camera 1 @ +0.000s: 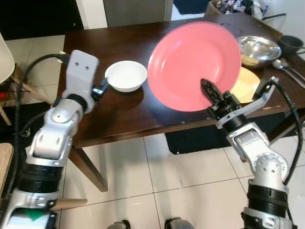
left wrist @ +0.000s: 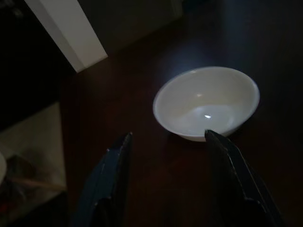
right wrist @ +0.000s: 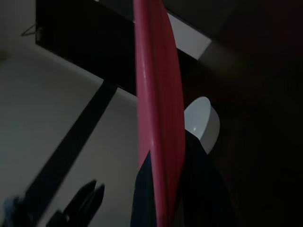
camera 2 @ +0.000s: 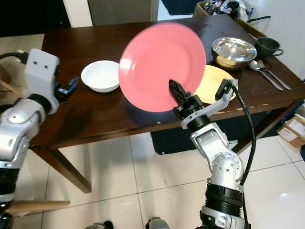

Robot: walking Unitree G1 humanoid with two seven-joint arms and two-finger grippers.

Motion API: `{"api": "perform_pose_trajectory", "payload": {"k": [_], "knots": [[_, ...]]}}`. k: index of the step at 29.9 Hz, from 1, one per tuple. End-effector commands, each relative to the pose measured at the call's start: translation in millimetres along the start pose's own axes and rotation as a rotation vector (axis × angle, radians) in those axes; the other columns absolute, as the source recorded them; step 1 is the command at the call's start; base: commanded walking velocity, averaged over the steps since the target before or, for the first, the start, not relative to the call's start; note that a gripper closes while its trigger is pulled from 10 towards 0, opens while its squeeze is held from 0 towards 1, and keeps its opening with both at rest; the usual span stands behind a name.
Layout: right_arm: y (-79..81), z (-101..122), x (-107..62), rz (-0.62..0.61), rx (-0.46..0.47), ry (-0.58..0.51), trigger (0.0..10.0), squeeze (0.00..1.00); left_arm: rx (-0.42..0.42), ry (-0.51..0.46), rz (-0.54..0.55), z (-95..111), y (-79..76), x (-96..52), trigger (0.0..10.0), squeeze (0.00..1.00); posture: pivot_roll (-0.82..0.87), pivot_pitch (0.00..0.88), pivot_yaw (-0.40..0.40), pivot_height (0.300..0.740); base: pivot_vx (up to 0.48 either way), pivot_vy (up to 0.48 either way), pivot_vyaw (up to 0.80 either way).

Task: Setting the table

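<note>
**Both arms raised at the table**

The right gripper [camera 2: 177, 93] is clamping a plate [camera 2: 159, 64] by its lower rim, holding it tilted up above the table edge. The left gripper [left wrist: 165, 142] is hovering with fingers [left wrist: 116, 165] spread, pointing toward a bowl [left wrist: 208, 101].

A dark wooden surface [camera 1: 119, 43] stands on a floor of pale glossy tiles [camera 1: 190, 181]. A dark mat [camera 1: 190, 140] lies under its near edge. A white chair [camera 1: 5, 62] sits at the left, and a white door frame [camera 1: 93, 13] rises behind.
</note>
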State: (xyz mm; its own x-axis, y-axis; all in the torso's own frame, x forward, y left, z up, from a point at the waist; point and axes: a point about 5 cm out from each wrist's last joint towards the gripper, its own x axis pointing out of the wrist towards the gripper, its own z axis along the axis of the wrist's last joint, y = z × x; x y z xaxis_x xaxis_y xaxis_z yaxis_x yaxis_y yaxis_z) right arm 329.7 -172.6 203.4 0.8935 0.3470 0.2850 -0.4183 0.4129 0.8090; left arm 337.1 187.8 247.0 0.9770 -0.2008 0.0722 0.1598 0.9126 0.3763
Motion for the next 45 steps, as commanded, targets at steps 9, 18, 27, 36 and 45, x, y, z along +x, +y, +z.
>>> {"api": "perform_pose_trajectory", "payload": {"k": [9, 18, 27, 36, 45], "knots": [[-19.3, 12.9, 15.7, -0.123, -0.013, -0.045, 10.0, 0.0, 0.076, -0.128, -0.127, 40.2, 5.1, -1.3, 10.0, 0.0, 0.04, 0.139, 0.066, 0.74, 0.0, 0.0, 0.0], [-37.4, 24.9, 14.3, -0.252, -0.098, -0.055, 10.0, 0.0, 0.078, -0.138, -0.172, 46.0, 4.4, -3.5, 10.0, 0.0, 0.05, 0.174, 0.084, 0.74, 0.0, 0.0, 0.0], [-48.9, 9.3, 21.8, -0.228, 0.088, 0.021, 10.0, 0.0, 0.083, -0.12, -0.17, 46.9, 9.4, -8.0, 10.0, 0.0, 0.1, 0.199, 0.085, 0.74, 0.0, 0.0, 0.0], [-46.9, -13.7, 37.6, -0.192, 0.119, 0.107, 10.0, 0.0, 0.092, -0.107, -0.146, 49.4, 18.7, -18.1, 10.0, 0.0, 0.14, 0.211, 0.068, 0.74, 0.0, 0.0, 0.0], [-45.4, -24.5, 44.9, -0.167, 0.127, 0.163, 10.0, 0.0, 0.091, -0.109, -0.152, 52.9, 17.4, -23.4, 10.0, 0.0, 0.15, 0.206, 0.059, 0.74, 0.0, 0.0, 0.0]]}}
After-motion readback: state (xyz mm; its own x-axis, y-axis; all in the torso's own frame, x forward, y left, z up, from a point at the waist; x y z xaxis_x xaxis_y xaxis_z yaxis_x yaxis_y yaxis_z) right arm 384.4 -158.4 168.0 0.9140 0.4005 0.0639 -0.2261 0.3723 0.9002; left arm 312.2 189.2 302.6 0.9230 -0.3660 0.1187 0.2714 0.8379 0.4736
